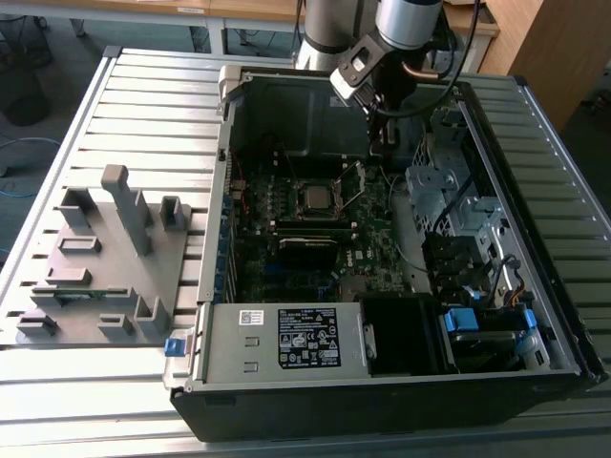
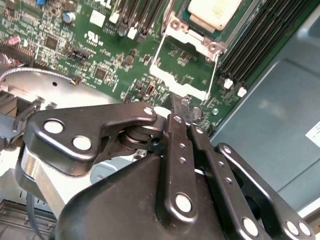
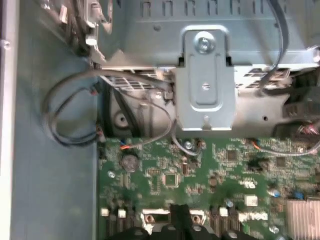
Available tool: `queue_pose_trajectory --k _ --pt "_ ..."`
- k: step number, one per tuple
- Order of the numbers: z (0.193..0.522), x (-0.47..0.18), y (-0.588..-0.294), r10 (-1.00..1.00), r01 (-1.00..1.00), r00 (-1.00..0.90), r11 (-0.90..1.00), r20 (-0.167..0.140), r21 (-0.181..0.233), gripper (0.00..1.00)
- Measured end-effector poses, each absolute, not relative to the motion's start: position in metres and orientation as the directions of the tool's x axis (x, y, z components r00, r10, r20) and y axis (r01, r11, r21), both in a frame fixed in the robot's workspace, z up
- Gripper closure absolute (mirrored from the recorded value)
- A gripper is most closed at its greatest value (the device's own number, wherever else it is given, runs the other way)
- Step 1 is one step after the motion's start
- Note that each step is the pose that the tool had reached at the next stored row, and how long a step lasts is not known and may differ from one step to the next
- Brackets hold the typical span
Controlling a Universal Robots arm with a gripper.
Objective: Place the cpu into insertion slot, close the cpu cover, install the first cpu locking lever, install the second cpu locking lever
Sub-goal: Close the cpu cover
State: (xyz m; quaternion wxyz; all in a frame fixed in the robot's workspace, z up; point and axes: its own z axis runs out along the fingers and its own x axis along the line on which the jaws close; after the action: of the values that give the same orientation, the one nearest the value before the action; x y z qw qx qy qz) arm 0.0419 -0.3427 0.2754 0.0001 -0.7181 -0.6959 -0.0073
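The cpu [image 1: 315, 198] lies flat in the insertion slot [image 2: 173, 24] on the green board, and its pale top [image 2: 212, 11] shows in the second wrist view. The cpu cover [image 2: 170, 80] is swung open, a silver frame with the board visible through its cut-out, on the exterior view's right of the slot [image 1: 349, 187]. My gripper [image 1: 381, 145] hangs over the board just beyond the cover's free edge. Its black fingers [image 2: 176, 131] are pressed together, tips [image 2: 180, 104] close above that edge. I cannot tell whether they touch it. The same tips [image 3: 180, 214] reach toward the board in the first wrist view.
The open computer case [image 1: 220, 105] stands on a slatted metal table, its walls around the board. A silver drive cage [image 1: 449, 191] and cables [image 3: 70, 115] crowd the exterior view's right. Long black memory slots [image 2: 260, 40] flank the socket. A grey fixture [image 1: 105, 258] stands beside the case.
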Motion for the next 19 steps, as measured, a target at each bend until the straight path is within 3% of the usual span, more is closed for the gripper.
queue_pose_trajectory --k 19 --pt "0.2661 0.0528 -0.3427 0.999 0.999 0.031 -0.031 0.010 0.010 0.90"
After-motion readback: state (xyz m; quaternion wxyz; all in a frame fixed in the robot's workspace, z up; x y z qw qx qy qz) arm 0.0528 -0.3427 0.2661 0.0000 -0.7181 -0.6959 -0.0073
